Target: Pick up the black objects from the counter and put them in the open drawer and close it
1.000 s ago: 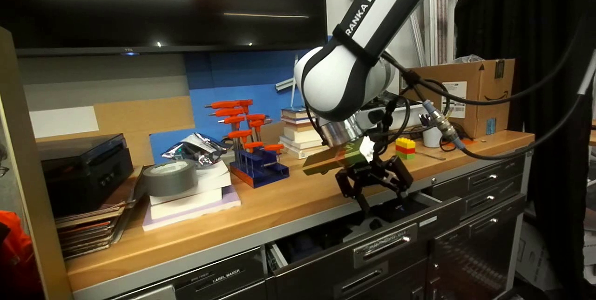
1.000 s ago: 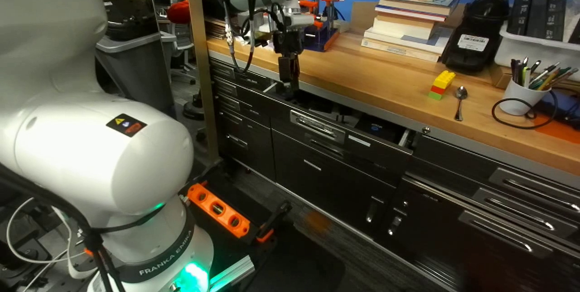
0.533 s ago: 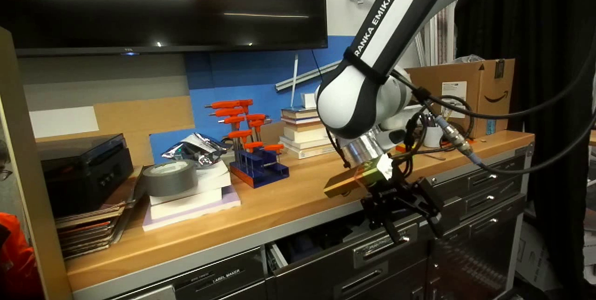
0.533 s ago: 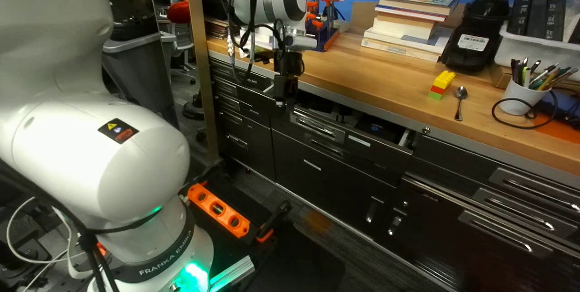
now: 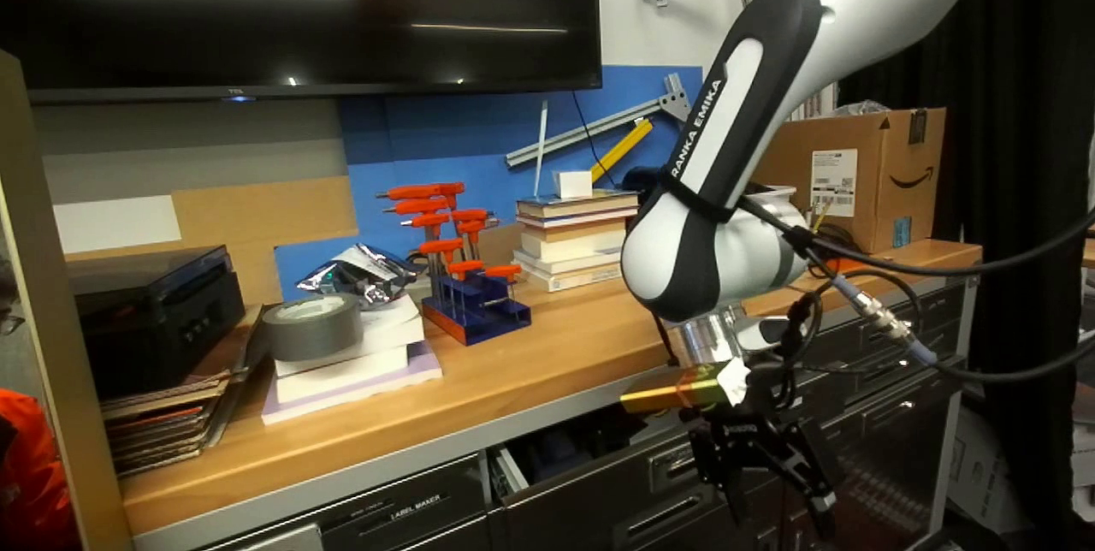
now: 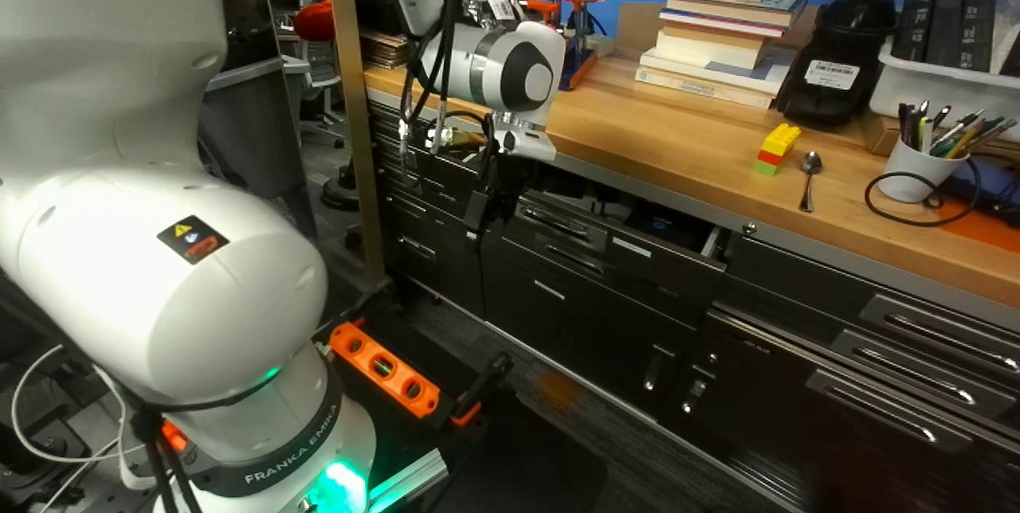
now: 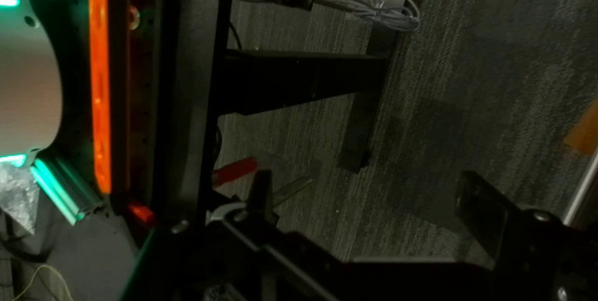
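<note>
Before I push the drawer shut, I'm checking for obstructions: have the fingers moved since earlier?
Yes: in an exterior view, the fingers moved lower and picture-right, from over or inside the open drawer to in front of it.

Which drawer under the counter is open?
The wide top drawer directly below the counter, next to the LABEL MAKER drawer. Its front juts out past the counter edge, baring its inside; the other drawers in view look shut.
</note>
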Tool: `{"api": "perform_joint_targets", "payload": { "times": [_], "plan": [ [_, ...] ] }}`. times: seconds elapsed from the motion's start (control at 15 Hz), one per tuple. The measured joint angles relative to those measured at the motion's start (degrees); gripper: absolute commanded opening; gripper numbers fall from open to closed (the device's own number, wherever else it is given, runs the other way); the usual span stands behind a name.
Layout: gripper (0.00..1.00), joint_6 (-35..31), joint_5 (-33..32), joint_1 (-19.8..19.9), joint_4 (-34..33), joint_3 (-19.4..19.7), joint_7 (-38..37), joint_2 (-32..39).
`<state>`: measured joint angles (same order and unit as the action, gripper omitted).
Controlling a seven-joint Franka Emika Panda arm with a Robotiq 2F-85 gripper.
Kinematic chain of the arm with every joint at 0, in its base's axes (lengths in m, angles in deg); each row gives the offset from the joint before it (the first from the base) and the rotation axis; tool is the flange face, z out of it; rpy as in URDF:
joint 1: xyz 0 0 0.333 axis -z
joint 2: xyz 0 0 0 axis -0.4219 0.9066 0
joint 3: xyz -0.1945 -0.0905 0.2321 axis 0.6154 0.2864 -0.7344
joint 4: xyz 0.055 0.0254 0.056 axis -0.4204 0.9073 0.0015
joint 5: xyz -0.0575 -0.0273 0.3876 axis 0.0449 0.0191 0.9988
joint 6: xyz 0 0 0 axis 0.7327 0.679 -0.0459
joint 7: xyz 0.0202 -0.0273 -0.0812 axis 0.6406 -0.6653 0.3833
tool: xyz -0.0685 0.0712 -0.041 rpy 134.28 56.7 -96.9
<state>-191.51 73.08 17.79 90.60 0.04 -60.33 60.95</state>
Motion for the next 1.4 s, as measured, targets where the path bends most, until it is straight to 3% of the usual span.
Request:
{"api": "perform_joint_targets", "payload": {
  "times": [0.33,0.87,1.4],
  "plan": [
    [1.00,-12.31,7.52,0.60,-1.57,-0.98,6.60,6.93],
    [1.00,-29.05,12.35,-1.00,-5.13,-1.51,6.90,11.81],
    [1.00,-36.09,15.58,-2.76,-7.93,-2.38,6.83,14.88]
  ]
}}
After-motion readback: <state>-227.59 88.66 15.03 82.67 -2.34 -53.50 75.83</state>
